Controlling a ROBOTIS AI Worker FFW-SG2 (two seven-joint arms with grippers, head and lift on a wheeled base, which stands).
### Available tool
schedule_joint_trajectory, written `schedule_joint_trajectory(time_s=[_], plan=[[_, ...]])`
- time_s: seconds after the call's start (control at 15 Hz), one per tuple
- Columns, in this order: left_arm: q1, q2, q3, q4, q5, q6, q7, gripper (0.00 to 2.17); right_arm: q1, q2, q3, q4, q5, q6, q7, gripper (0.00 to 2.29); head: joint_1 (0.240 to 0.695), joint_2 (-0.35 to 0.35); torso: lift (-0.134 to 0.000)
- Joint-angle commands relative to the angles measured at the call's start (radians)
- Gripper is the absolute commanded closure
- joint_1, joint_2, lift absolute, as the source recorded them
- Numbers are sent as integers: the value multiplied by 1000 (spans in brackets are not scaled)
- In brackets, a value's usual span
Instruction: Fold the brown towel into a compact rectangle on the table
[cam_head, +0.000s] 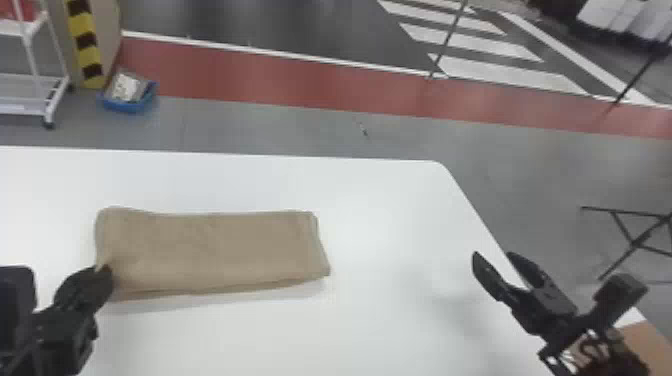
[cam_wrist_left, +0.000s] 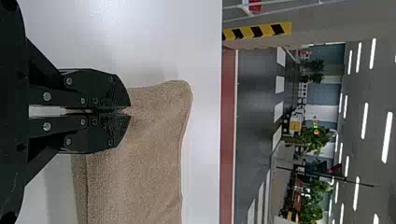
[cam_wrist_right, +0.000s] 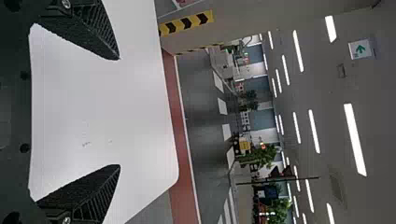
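The brown towel (cam_head: 215, 250) lies folded as a long strip across the left half of the white table. At its near left corner is my left gripper (cam_head: 106, 272), pinching the fabric. In the left wrist view, the fingers of the left gripper (cam_wrist_left: 126, 111) are closed together on a bit of the towel (cam_wrist_left: 144, 163). My right gripper (cam_head: 492, 257) stands apart from the towel, over the table's right edge, with its fingers spread. The right wrist view shows the right gripper (cam_wrist_right: 119, 112) with only table surface between its fingers.
The white table (cam_head: 390, 215) has its far edge and rounded far right corner beyond the towel. On the floor behind are a blue bin (cam_head: 127, 102) and a white rack (cam_head: 32, 75). A brown surface (cam_head: 645, 345) lies at the lower right, near my right arm.
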Motion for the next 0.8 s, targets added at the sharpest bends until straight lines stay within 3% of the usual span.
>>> schedule_joint_trajectory(time_s=[0.0, 0.07, 0.13, 0.2, 0.33, 0.47, 0.6, 0.73], plan=[[7, 0, 2, -24, -3, 24, 3, 1075, -2, 0, 17, -7, -1, 20, -2, 49, 695, -350, -124], [2, -1, 1, -23, -5, 24, 1, 886, -2, 0, 24, -15, -1, 26, -4, 49, 695, -350, -124], [-6, 0, -1, -20, -5, 24, -5, 394, -2, 0, 33, -18, 1, 39, -13, 49, 695, -350, -124], [-7, 0, 1, -21, -6, 24, -3, 87, -2, 0, 44, -32, 2, 60, -21, 46, 695, -350, -124], [10, 6, 7, -56, -23, 49, -2, 39, -17, -2, 77, -70, 22, 115, -30, 43, 695, -350, -124], [67, 16, 51, -130, -92, 104, 13, 39, -40, -6, 120, -99, 56, 192, -53, 43, 695, -344, -124], [97, 16, 117, -153, -66, 18, -2, 39, -80, -9, 175, -108, 74, 269, -65, 46, 695, -286, -124], [64, 23, 125, -126, -37, -99, -48, 39, -91, -8, 257, -121, 84, 290, -97, 53, 695, -233, -124]])
